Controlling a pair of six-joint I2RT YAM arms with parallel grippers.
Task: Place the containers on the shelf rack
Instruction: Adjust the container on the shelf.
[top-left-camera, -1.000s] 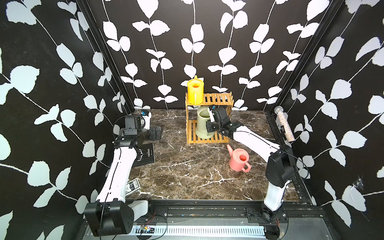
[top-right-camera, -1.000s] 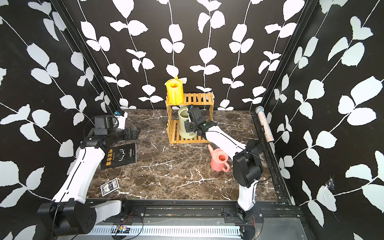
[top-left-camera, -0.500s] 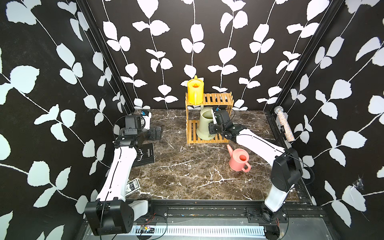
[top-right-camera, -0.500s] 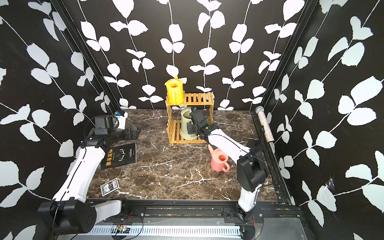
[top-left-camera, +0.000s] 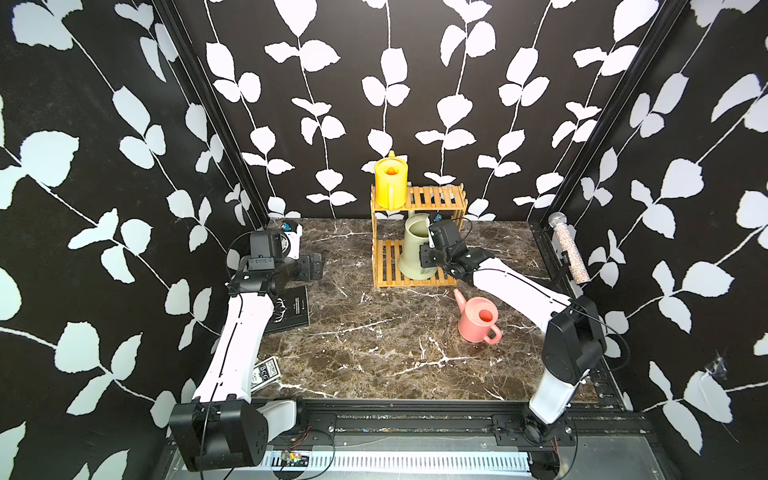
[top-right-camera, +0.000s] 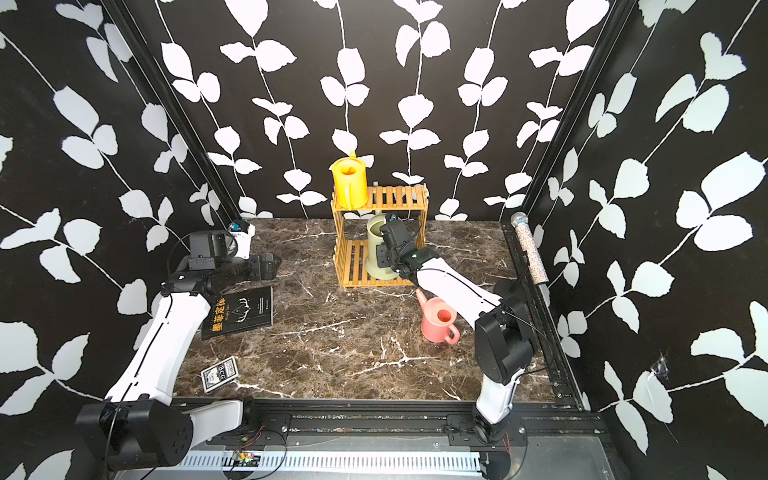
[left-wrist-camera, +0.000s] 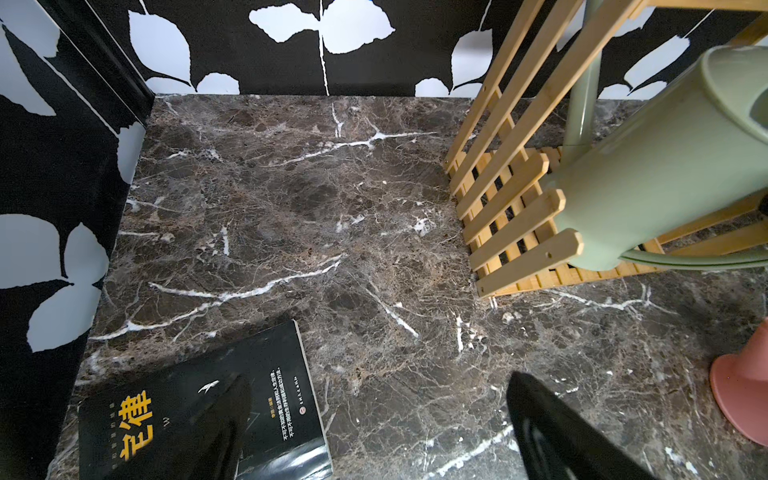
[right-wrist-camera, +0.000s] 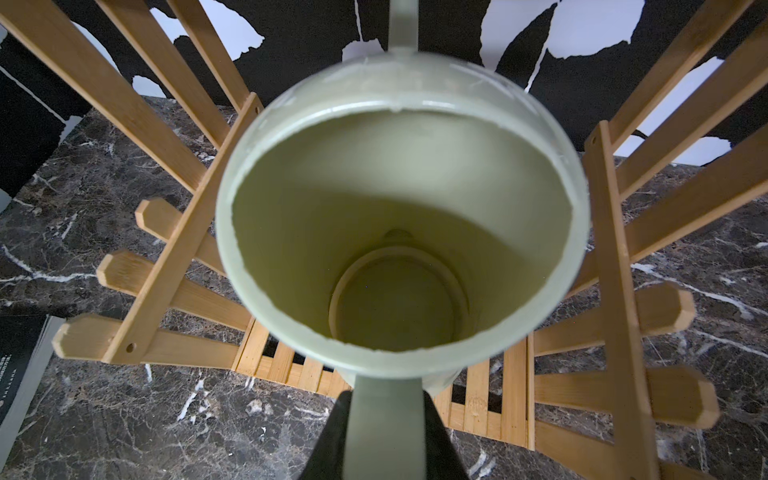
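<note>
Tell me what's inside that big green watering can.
Nothing: the right wrist view looks straight down into the green watering can and shows only its bare floor with a moulded ring. The inside of its spout is hidden.

pink can (left-wrist-camera: 742, 395): cut by edge | green can (right-wrist-camera: 399, 208): spout cropped | book (top-left-camera: 293, 309): half behind left arm (top-left-camera: 243, 328)

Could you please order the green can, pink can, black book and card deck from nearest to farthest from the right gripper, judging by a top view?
In a top view, from the right gripper:
1. green can, gripped by its handle.
2. pink can, right side, nearer the front.
3. black book, left side.
4. card deck, front left.
</note>
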